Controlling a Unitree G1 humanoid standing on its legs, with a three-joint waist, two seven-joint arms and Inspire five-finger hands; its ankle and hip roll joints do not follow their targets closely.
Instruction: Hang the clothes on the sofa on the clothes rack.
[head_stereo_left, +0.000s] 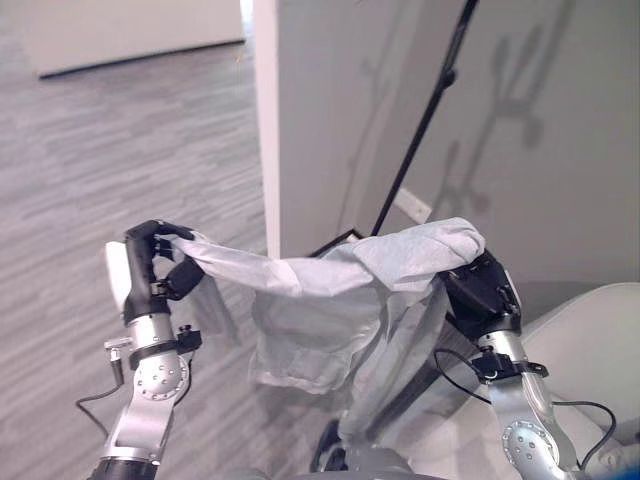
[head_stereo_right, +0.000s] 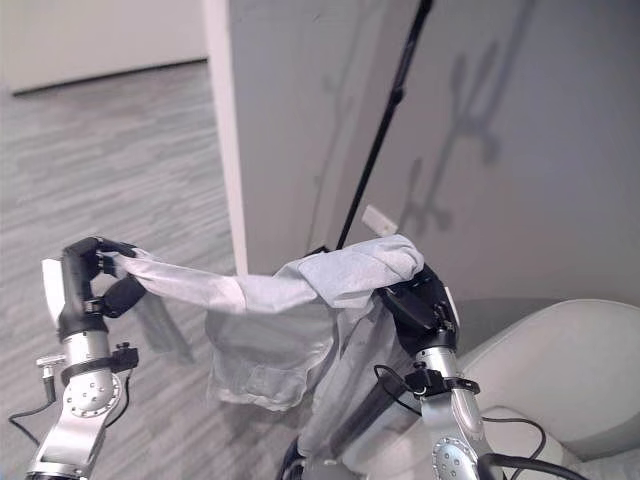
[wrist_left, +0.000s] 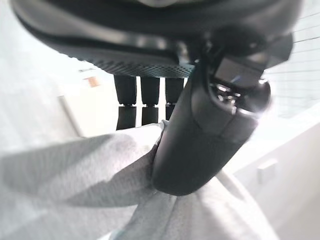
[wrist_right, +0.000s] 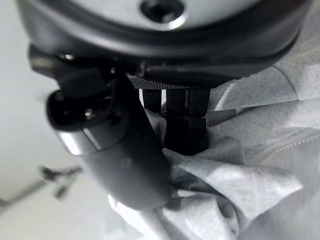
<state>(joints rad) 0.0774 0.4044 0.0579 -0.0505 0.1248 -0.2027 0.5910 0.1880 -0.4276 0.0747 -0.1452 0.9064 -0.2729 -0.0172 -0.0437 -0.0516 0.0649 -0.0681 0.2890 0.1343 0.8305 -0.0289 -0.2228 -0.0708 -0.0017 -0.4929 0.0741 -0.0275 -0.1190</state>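
Note:
A pale grey shirt (head_stereo_left: 330, 300) hangs stretched in the air between my two hands. My left hand (head_stereo_left: 150, 262) is raised at the left and is shut on the end of one sleeve (wrist_left: 100, 170), pinching it between thumb and fingers. My right hand (head_stereo_left: 480, 285) is up at the right, shut on the bunched shoulder of the shirt (wrist_right: 225, 180), which drapes over it. The shirt's body sags down between them. The black pole of the clothes rack (head_stereo_left: 420, 130) leans up behind the shirt against the grey wall.
A grey wall (head_stereo_left: 520, 120) with a white corner edge (head_stereo_left: 266, 120) stands right behind the shirt. The pale sofa (head_stereo_left: 590, 340) curves in at the lower right. Grey plank floor (head_stereo_left: 120, 150) stretches out to the left.

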